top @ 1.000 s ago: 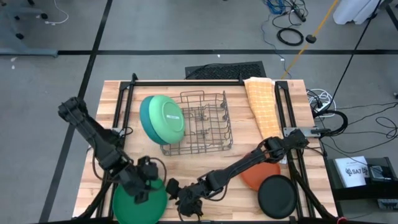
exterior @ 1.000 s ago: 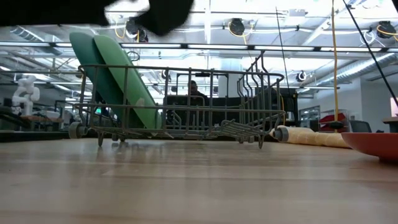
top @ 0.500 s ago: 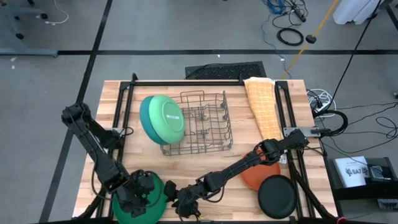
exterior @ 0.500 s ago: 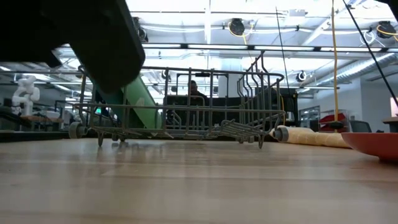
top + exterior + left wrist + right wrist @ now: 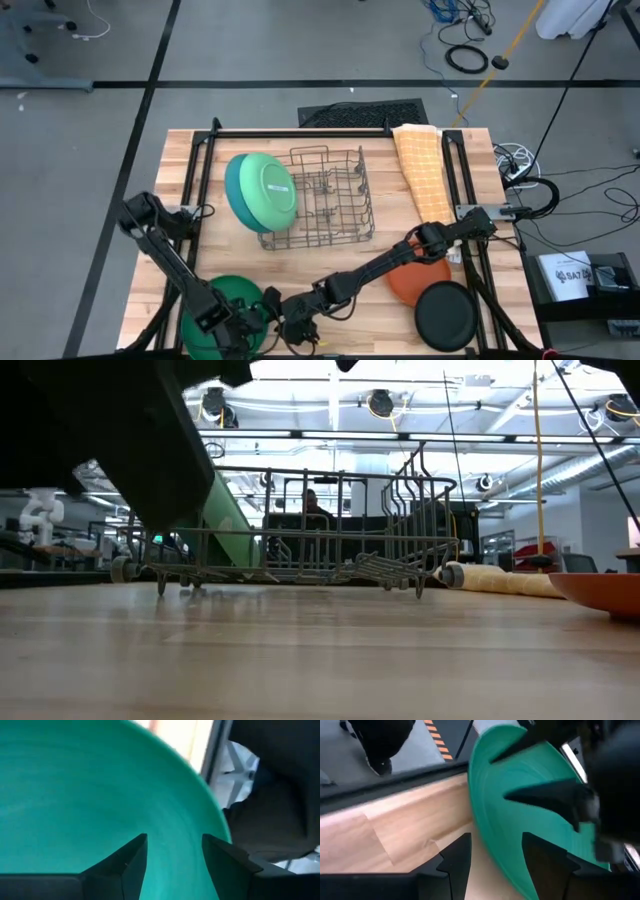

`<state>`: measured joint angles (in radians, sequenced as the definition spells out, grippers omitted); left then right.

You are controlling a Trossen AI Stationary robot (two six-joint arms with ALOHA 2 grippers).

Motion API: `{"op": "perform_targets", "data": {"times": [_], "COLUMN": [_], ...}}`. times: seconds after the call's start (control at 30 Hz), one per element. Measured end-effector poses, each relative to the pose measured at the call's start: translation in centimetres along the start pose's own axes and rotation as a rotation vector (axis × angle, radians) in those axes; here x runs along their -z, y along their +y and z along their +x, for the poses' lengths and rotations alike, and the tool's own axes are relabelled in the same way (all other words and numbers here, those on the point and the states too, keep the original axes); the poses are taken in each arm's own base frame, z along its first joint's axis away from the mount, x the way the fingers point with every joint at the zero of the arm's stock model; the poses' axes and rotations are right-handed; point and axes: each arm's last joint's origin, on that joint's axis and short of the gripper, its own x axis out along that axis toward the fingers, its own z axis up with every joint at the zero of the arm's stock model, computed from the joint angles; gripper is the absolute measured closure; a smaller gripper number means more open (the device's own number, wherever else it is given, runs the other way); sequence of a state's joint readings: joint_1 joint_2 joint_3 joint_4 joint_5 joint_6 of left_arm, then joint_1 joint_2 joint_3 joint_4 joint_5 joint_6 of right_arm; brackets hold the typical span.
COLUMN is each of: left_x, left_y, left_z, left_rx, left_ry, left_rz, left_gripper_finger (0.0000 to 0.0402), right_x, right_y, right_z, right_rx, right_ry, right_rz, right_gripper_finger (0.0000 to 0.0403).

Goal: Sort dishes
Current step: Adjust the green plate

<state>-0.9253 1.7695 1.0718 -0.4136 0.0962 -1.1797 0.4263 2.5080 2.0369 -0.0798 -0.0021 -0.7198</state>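
Note:
The dark green plate (image 5: 215, 305) lies at the table's near left. My left gripper (image 5: 172, 851) is open just over the plate's face (image 5: 90, 795), and shows in the high view (image 5: 243, 322). My right gripper (image 5: 492, 851) is open at the plate's right rim (image 5: 485, 820), with one finger on either side of it, and shows in the high view (image 5: 284, 325). The light green plate (image 5: 270, 190) and the teal plate (image 5: 236, 195) stand on edge at the left end of the grey wire rack (image 5: 330, 200). The orange plate (image 5: 418, 282) and the black plate (image 5: 445, 315) lie at the near right. My left gripper has its open fingers (image 5: 131, 857) pointing down at the dark green plate's face, but I cannot tell whether they touch it. My right gripper comes slanting down from the table's right with the plate's rim (image 5: 481, 837) between its open fingers, and I cannot tell whether they touch it.
The orange checked cloth (image 5: 422, 170) lies at the far right beside the rack. In the low view my left arm (image 5: 120, 450) hides the rack's left end, and the orange plate's rim (image 5: 600, 592) shows at the right. The two grippers are close together at the near edge.
My left gripper has gone toward the table's near edge, from the dark green plate's far rim to over its near right part. My right gripper has crept a little toward the table's left, up to the plate's right rim.

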Motion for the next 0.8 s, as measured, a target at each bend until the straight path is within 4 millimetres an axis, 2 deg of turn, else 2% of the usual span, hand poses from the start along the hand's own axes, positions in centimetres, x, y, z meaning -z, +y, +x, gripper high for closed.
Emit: {"op": "perform_targets", "data": {"times": [0.13,0.37,0.57,0.8], "left_x": [-0.6,-2.8,-3.9,-4.3], "left_y": [-0.2,-0.3,0.0,0.7], "left_z": [1.2,3.4,3.1,2.9], "left_rx": [0.036,0.132,0.133,0.094], "left_ry": [-0.021,-0.092,-0.130,-0.105], "left_rz": [0.040,0.144,0.230,0.284], "left_gripper_finger": [0.0201,0.0201,0.0201,0.0201], "right_x": [0.1,0.5,1.2,1.1], "right_y": [-0.1,0.2,0.5,0.6], "right_z": [0.0,0.0,-0.1,-0.1], "right_rx": [-0.002,-0.046,-0.115,-0.110], "right_ry": [0.002,0.027,0.068,0.073], "right_rz": [0.003,0.003,-0.018,-0.063], "right_gripper_finger": [0.0234,0.0235,0.0258,0.0296]}}
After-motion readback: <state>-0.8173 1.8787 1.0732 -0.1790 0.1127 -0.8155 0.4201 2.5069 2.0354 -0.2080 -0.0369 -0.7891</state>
